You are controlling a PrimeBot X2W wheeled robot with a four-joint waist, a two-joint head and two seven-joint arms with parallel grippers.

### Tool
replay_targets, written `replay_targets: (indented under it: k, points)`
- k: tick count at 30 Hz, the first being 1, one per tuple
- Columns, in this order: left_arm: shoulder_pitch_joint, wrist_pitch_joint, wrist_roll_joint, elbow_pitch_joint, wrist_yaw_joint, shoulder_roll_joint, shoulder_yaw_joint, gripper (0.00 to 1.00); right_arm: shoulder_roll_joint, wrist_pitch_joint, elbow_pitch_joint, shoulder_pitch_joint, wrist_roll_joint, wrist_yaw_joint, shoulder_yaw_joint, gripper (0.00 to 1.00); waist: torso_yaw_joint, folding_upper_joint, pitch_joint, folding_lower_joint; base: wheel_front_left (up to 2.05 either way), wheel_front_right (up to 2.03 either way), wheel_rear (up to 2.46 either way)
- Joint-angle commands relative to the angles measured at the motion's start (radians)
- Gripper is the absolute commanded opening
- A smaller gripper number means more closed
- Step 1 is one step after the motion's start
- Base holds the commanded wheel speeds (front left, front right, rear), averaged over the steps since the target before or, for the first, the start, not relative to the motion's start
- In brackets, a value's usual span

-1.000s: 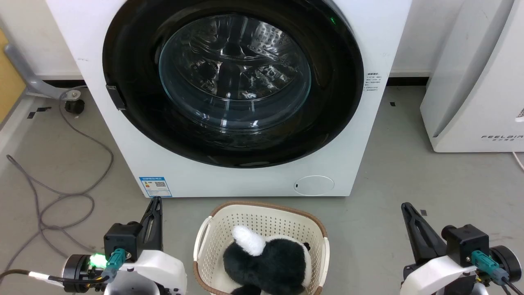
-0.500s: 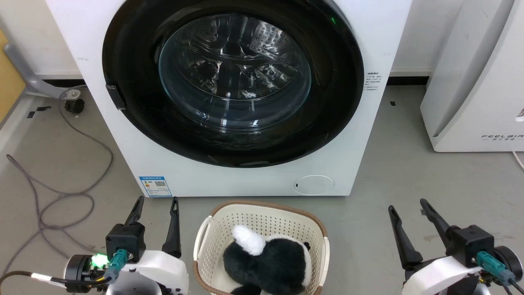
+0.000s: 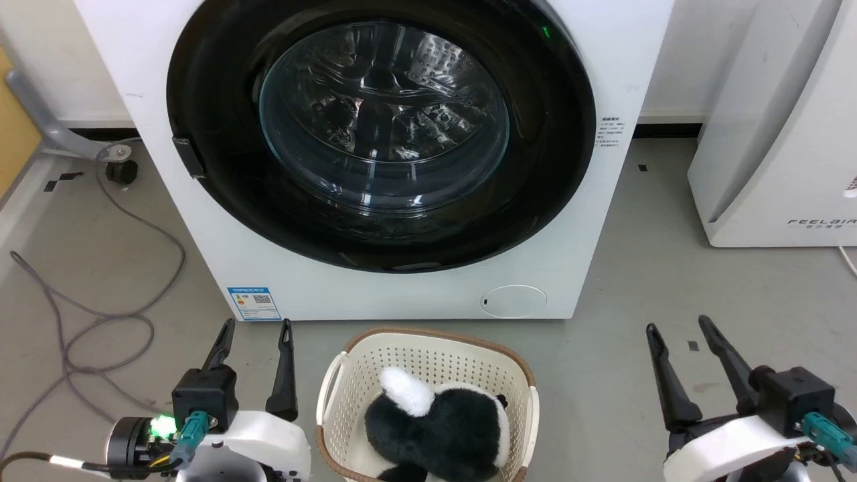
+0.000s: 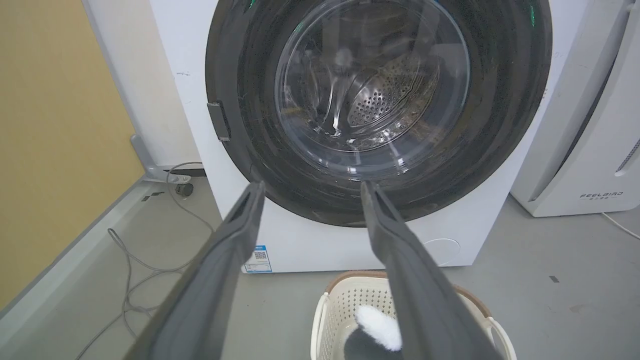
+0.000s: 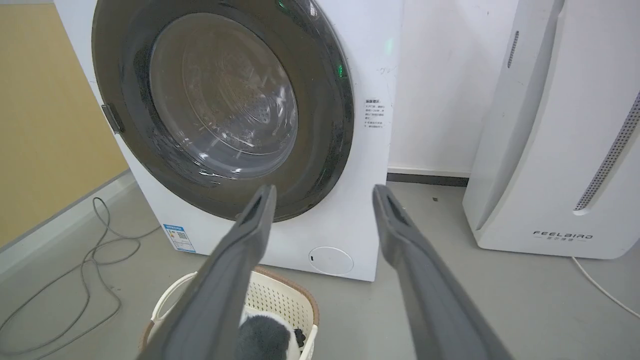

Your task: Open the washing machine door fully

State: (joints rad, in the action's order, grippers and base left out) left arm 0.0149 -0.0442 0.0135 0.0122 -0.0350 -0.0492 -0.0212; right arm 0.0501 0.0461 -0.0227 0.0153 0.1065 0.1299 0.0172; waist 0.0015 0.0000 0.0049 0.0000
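Left gripper (image 3: 258, 325) hovers low over the grey floor (image 3: 669, 254), its two dark fingers spread wide with nothing between them. Right gripper (image 3: 676, 325) hangs at about the same height, its fingers likewise parted wide and empty. Neither touches anything.

Ahead of both sets of fingertips stands the washing machine (image 3: 562, 274), a white front-loading box. The washing machine door (image 3: 381, 120), a glossy black disc with a bulging clear glass bowl at its centre, lies shut, flush against the machine's front. It is above and beyond the fingertips and apart from them. In the left wrist view the door lies straight past the left fingers. In the right wrist view it sits ahead and to the left of the right fingers. A perforated steel drum shows through the glass.

A small dark tab (image 3: 189, 157) juts from the door's rim, up and beyond the left gripper. A green light (image 3: 544, 31) glows near the top of the rim on the right gripper's side.

Just beyond the left fingertips, a blue label (image 3: 253, 304) sticks low on the machine's front. A round white flap (image 3: 513, 301) sits low on the front, toward the right gripper. Between the two grippers stands a cream basket (image 3: 428, 361) with a brown rim, holding a black-and-white plush toy (image 3: 435, 422). Outward of the left gripper, a grey cable (image 3: 183, 258) loops on the floor. Beyond and outward of the right gripper stands a white appliance (image 3: 770, 134) marked FEELBIRD, apart from the machine.
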Motion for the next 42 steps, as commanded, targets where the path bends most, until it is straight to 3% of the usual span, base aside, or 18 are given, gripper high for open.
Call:
replay_targets:
  k: [1,17,18,19,22,25,35,42]
  points:
    - [0.002,-0.009,0.007,0.004,-0.007,0.000,-0.003,1.00,0.000,0.008,-0.009,-0.005,0.018,0.000,0.003,1.00,0.000,0.0000,0.000,0.0000,0.00,0.00,0.00]
    - [0.002,-0.042,0.015,0.010,-0.029,0.000,-0.017,1.00,0.000,0.041,-0.035,-0.017,0.049,0.000,-0.001,1.00,0.005,0.0000,0.004,0.0000,0.00,0.00,0.00]
    - [0.002,-0.044,0.015,0.011,-0.031,0.000,-0.018,1.00,0.000,0.043,-0.036,-0.018,0.051,0.000,-0.001,0.41,0.005,0.0000,0.004,0.0000,0.00,0.00,0.00]
    - [0.002,-0.047,0.016,0.011,-0.032,0.000,-0.019,1.00,0.000,0.046,-0.038,-0.019,0.055,0.000,-0.001,0.00,0.005,0.0000,0.005,0.0000,0.00,0.00,0.00]
    - [0.002,-0.053,0.017,0.013,-0.036,-0.001,-0.021,1.00,0.000,0.052,-0.037,-0.020,0.103,0.000,-0.001,0.00,0.006,0.0000,0.005,0.0000,0.00,0.00,0.00]
    - [0.002,-0.059,0.018,0.015,-0.040,-0.001,-0.022,1.00,0.000,0.058,-0.024,-0.023,0.222,0.000,0.001,0.00,0.006,0.0000,0.006,0.0000,0.00,0.00,0.00]
    - [0.005,-0.080,0.022,0.020,-0.049,-0.001,-0.028,1.00,0.000,0.077,0.033,-0.052,0.753,0.000,-0.024,0.00,0.009,0.0000,0.014,0.0000,0.00,0.00,0.00]
    - [0.015,-0.095,0.023,0.019,-0.054,-0.001,-0.032,1.00,0.000,-0.012,0.085,-0.100,1.045,0.000,0.025,0.00,0.015,0.0000,0.036,0.0000,0.00,0.00,0.00]
